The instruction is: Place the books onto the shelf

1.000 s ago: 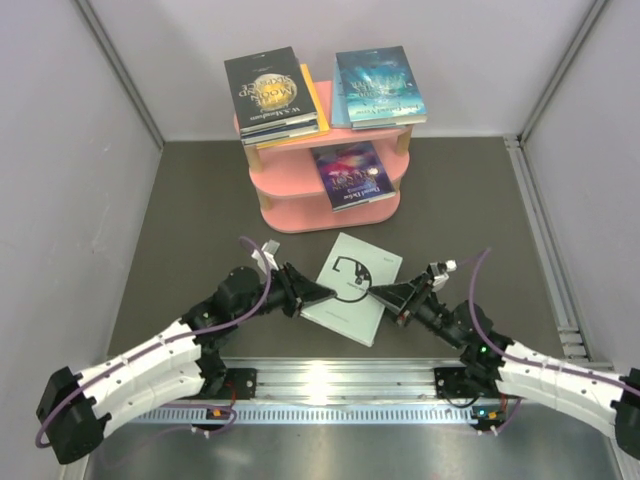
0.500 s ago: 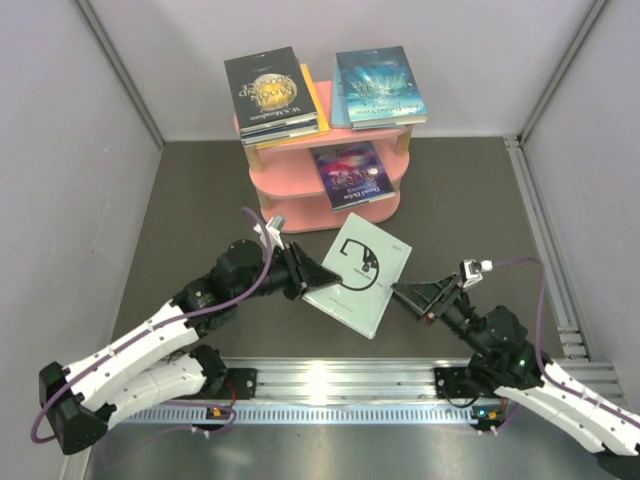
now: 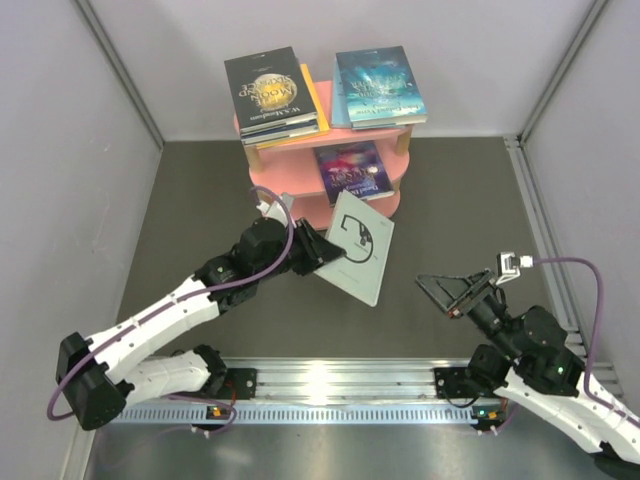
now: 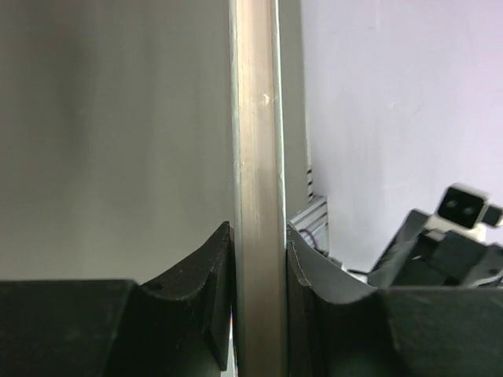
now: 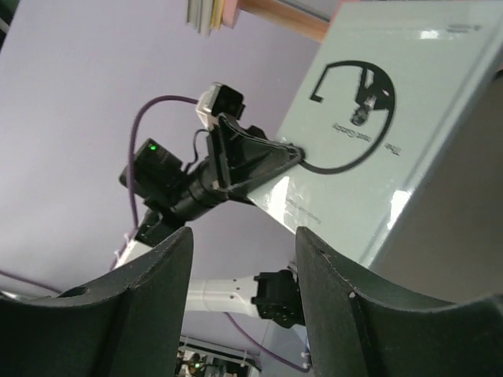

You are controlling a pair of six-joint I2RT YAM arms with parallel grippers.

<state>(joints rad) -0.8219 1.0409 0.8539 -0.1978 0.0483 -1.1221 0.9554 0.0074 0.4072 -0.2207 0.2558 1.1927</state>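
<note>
Two right fingers (image 3: 436, 282) stand apart, empty, over the near bench (image 3: 200, 200); beyond, the left fingers (image 3: 312, 248) pinch the pale grey-white book (image 3: 360, 245) by its edge, tilted just before the shelf (image 3: 270, 185). Best, probably, to level it and slide it flat onto a tier

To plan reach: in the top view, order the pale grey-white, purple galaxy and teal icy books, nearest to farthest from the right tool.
From the right tool:
1. Pale grey-white paperback book, held by the left tool.
2. Purple galaxy paperback book, middle board of the pink shelf.
3. Teal icy paperback book, top board, right side.
</note>
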